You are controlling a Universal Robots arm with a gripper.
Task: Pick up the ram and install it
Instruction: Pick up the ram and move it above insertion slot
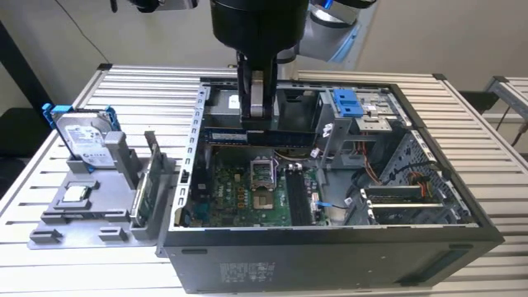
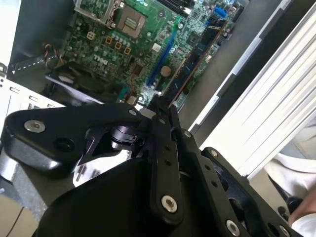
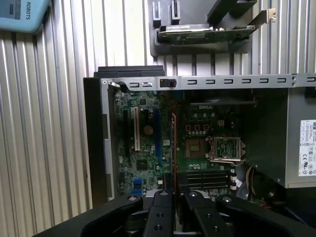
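- The gripper (image 1: 254,122) is closed on the ram (image 1: 285,137), pinching its upper edge near mid-length. The stick hangs level and on edge, with both ends free.
- The ram is just inside the open top of the computer case (image 1: 330,241), toward the case's rear wall. It is above the motherboard (image 1: 239,201) and touches nothing there.
- The first wrist view shows the ram edge-on as a thin line, the second shows its broad face as a strip ( (image 3: 173,148), (image 2: 195,61)) running out from the closed fingertips ( (image 3: 173,200), (image 2: 165,116)) over the board.
- The black memory slots (image 1: 297,192) lie on the case floor beside the processor socket (image 1: 262,176). They seem to run crosswise to the stick as it is held.
- To my eye the job is at the carry-and-align stage, and the ram is not seated.
- Doing this well means turning the stick parallel to a slot, centring it between the end latches and keeping it plumb.
- The cables (image 1: 387,173) on the far side of the slots from the socket and the case's metal rim need a clear berth.
- Pressure should go straight down, since the narrow central grip would let a skewed stick pivot.
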